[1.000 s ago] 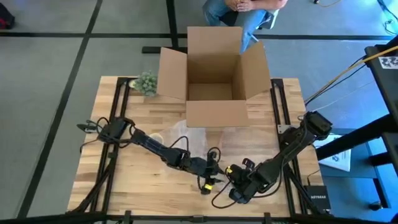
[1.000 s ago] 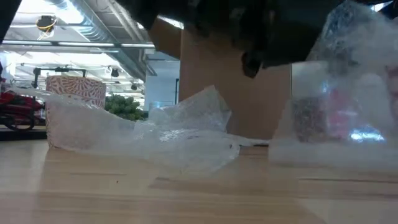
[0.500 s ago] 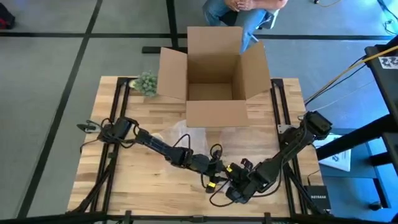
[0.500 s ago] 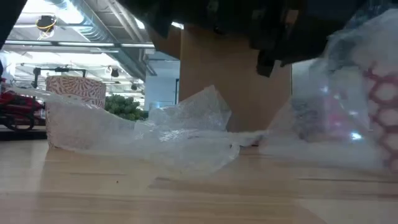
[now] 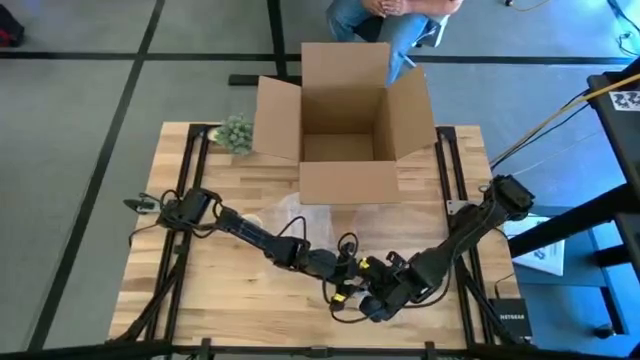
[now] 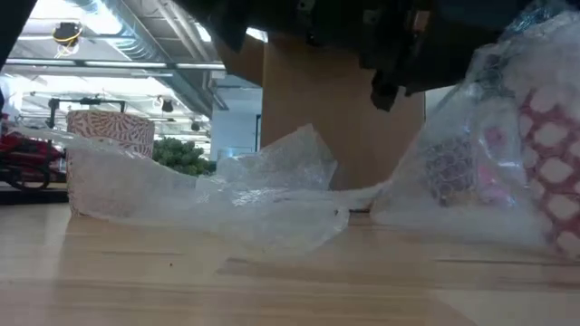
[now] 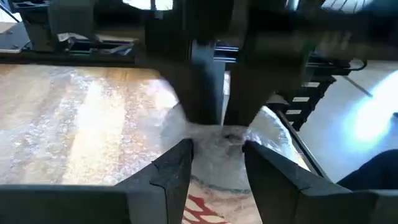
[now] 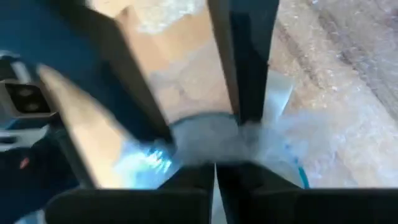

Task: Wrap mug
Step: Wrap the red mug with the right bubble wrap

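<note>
Left gripper (image 7: 216,163): fingers parted around the red-and-white patterned mug (image 6: 548,172) at the near table edge.
Right gripper (image 8: 214,167): fingers pressed together on one clear bubble-wrap sheet (image 6: 272,195).
Behind: one open cardboard box (image 5: 345,125), one green plant (image 5: 236,132).

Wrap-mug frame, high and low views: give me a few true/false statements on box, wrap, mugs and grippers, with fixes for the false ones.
1. The cardboard box stands open at the table's far edge. True.
2. Both grippers work at the table's near edge, close together. True: left gripper, right gripper.
3. The red-patterned mug stands bare on the wood. False: bubble wrap covers it.
4. A second patterned mug sits far off in the low view. True.
5. The green plant is inside the box. False: it sits on the table beside the box's left flap.
</note>
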Controlling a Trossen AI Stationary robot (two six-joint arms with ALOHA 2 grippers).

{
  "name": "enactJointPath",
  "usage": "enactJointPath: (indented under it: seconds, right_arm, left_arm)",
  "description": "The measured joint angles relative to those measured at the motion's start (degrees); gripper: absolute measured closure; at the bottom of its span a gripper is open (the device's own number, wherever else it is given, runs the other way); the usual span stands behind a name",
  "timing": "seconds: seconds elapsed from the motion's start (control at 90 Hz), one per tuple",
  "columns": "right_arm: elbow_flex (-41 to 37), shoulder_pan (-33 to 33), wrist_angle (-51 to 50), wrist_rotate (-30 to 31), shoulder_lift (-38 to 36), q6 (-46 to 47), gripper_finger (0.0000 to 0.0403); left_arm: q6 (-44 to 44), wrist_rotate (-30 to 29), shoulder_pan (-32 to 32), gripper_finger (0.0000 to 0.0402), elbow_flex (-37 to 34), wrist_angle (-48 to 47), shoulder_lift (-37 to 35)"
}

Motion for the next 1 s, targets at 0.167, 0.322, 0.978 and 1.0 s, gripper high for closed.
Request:
enactJointPath:
  seconds: [0.167,0.322,0.978,1.0]
  right_arm:
    - [5.26,0.78,-5.9,1.29,-1.72,-1.39,0.0402]
    - [6.98,0.74,-5.5,6.45,-1.38,-1.94,0.0402]
    - [-1.83,0.76,2.62,1.64,8.1,-1.45,0.0402]
    - [-1.93,0.76,2.69,1.35,8.1,-1.43,0.0402]
  left_arm:
    - [0.15,-0.09,-0.24,0.0267,0.0,-0.13,0.0]
    - [0.04,-0.08,-0.26,0.0267,0.0,-0.07,0.02]
    - [0.05,-0.11,-0.35,0.0267,-0.02,-0.07,0.07]
    - [0.04,-0.11,-0.35,0.0267,-0.02,-0.07,0.07]
